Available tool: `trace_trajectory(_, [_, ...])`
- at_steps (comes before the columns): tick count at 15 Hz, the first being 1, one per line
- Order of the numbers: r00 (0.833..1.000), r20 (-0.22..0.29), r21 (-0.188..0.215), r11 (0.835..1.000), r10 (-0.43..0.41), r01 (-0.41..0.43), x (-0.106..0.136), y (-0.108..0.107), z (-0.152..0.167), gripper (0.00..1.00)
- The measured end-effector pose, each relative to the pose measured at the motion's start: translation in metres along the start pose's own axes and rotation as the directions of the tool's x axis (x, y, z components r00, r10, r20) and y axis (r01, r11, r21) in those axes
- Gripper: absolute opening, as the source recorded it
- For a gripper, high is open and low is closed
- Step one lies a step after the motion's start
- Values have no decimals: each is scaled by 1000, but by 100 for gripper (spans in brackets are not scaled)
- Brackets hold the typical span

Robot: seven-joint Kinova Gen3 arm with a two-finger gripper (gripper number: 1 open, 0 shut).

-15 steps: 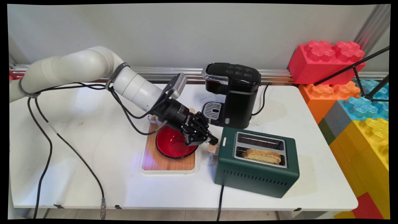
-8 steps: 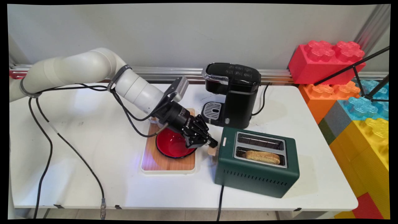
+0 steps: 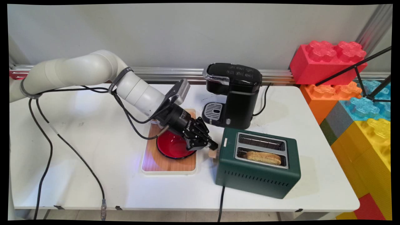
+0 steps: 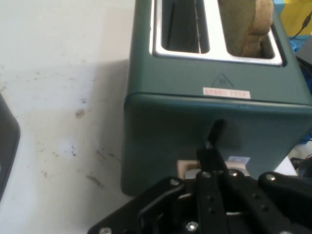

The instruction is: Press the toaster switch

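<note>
A dark green two-slot toaster (image 3: 256,175) stands on the white table, with a slice of bread (image 3: 264,157) sunk low in its near slot. My gripper (image 3: 213,145) is shut, and its tips rest on top of the tan lever knob (image 3: 213,153) at the toaster's left end. In the hand view the toaster's end wall (image 4: 170,122) takes up the middle and right of the frame. There the closed gripper (image 4: 212,146) lies against the lever slot, the knob (image 4: 186,168) sits just to its left, and the bread (image 4: 248,24) shows in the right-hand slot.
A red bowl (image 3: 172,147) sits on a wooden board (image 3: 168,165) directly under my wrist. A black coffee machine (image 3: 234,93) stands behind the toaster. Large coloured blocks (image 3: 328,62) are stacked at the right. The toaster's cord (image 3: 221,200) runs off the front edge.
My gripper has pushed the tan lever knob downward along the toaster's left end, and the bread has sunk lower into its slot.
</note>
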Motion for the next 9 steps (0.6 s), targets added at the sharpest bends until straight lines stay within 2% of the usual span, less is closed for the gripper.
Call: trace_trajectory(9, [1000,12,3,1000,-10,10,-6,1,0,0])
